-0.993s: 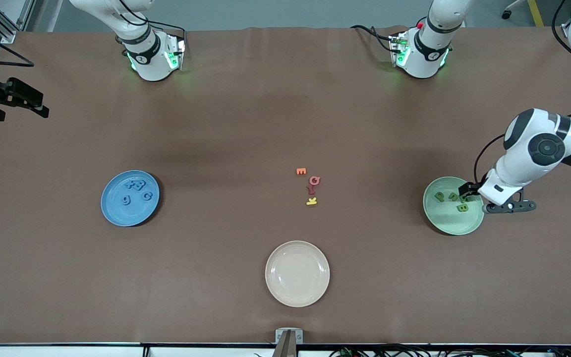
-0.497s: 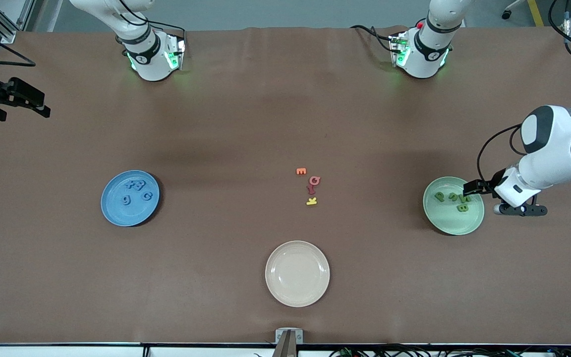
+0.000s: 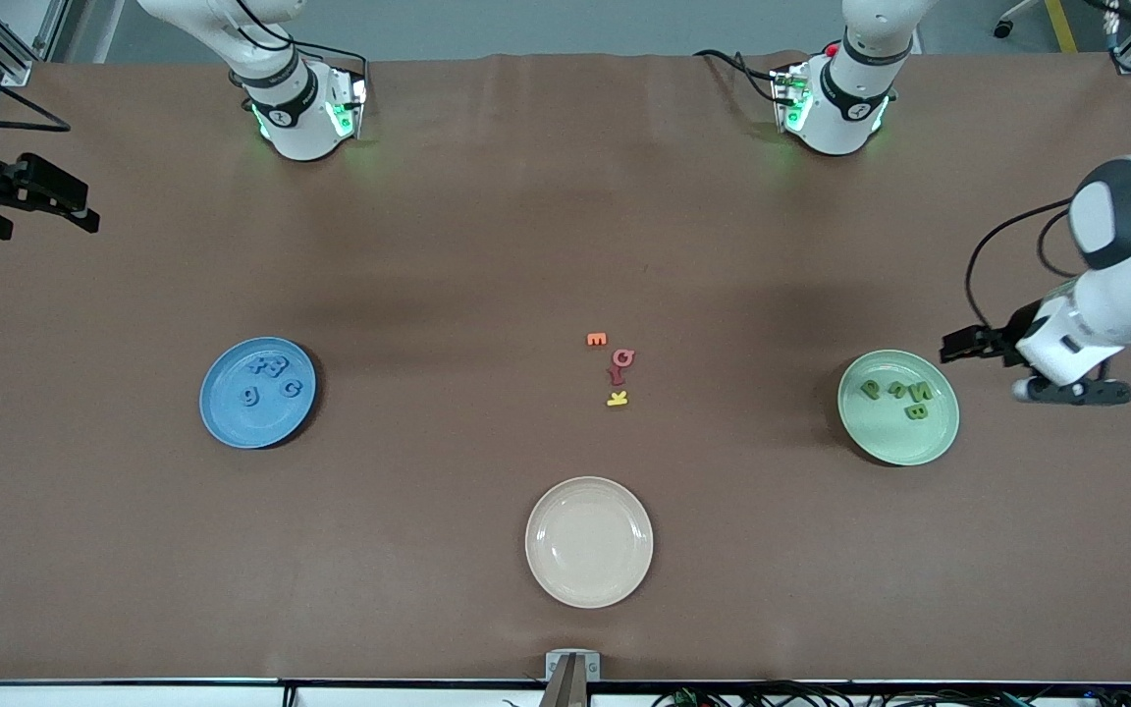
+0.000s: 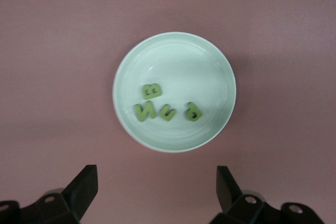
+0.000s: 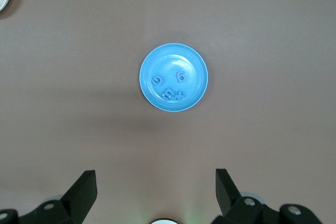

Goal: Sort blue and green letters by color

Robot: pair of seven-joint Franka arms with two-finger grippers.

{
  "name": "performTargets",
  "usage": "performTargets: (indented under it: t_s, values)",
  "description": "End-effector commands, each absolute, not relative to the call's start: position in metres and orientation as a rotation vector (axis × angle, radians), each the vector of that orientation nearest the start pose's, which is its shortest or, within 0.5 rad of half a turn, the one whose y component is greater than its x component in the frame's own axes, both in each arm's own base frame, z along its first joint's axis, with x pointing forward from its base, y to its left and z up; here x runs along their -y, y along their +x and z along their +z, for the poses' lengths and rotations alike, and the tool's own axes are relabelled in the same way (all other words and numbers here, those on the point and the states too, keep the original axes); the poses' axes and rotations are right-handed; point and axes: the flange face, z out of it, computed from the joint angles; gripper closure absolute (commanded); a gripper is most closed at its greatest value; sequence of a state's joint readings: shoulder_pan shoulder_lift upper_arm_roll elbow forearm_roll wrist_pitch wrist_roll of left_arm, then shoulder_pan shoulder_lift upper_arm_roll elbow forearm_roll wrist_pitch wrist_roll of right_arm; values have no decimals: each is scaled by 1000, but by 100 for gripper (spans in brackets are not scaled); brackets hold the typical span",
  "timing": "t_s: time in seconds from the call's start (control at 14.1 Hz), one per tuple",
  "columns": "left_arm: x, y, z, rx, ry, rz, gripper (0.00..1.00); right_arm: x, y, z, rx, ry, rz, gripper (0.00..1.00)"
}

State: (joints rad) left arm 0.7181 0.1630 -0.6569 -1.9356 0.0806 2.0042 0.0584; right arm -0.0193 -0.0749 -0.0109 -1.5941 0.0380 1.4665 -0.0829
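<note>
Several blue letters (image 3: 271, 379) lie on the round blue plate (image 3: 232, 422) toward the right arm's end of the table; the right wrist view shows these blue letters (image 5: 169, 86) from high up. Several green letters (image 3: 897, 395) lie on the pale green plate (image 3: 904, 442) toward the left arm's end. My left gripper (image 4: 156, 182) is open and empty, up in the air over bare table just beside the green plate (image 4: 210, 61), where the green letters (image 4: 167, 107) lie in a loose row. My right gripper (image 5: 156, 184) is open and empty, high over the table, waiting.
An orange letter (image 3: 597, 340), red letters (image 3: 621, 364) and a yellow letter (image 3: 617, 398) lie in a small cluster mid-table. A cream plate (image 3: 589, 589) sits nearer the front camera, with nothing on it. The two arm bases stand along the farther edge.
The left arm has drawn back from over the green plate toward its own end of the table, gripper still open. The right arm and all the letters are unmoved.
</note>
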Motion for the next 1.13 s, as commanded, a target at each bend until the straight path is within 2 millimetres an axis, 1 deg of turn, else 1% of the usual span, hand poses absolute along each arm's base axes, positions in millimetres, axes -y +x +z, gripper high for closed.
performTargets:
  t_s: [0.0,0.07,0.21,0.35,0.5,0.57,0.64,0.71,0.78,0.85,0.92,1.06]
  values:
    - [-56,574,477,-27,-3143,48,1,13,510,648,90,-3100,75,0]
    - [-58,577,495,-10,-3149,33,1,13,510,647,90,-3101,87,0]
    - [-61,576,525,16,-3178,48,1,16,510,648,83,-3102,85,0]
    - [-62,573,549,40,-3190,28,1,14,509,649,89,-3112,84,0]
    - [-62,569,565,60,-3206,-18,1,14,509,649,92,-3112,84,0]
    - [-64,566,577,77,-3197,-53,1,13,509,649,94,-3112,84,0]
    - [-63,563,585,81,-3186,-69,1,13,509,649,94,-3112,84,0]
    - [-60,556,596,79,-3171,-81,1,13,509,649,94,-3113,84,0]
    - [-65,548,607,106,-3169,-89,1,13,509,649,94,-3113,84,0]
    - [-61,541,618,113,-3173,-105,1,13,509,649,94,-3113,84,0]
    - [-60,536,621,91,-3177,-99,1,13,509,649,94,-3113,84,0]
    - [-66,536,621,83,-3178,-100,1,13,509,649,94,-3113,84,0]
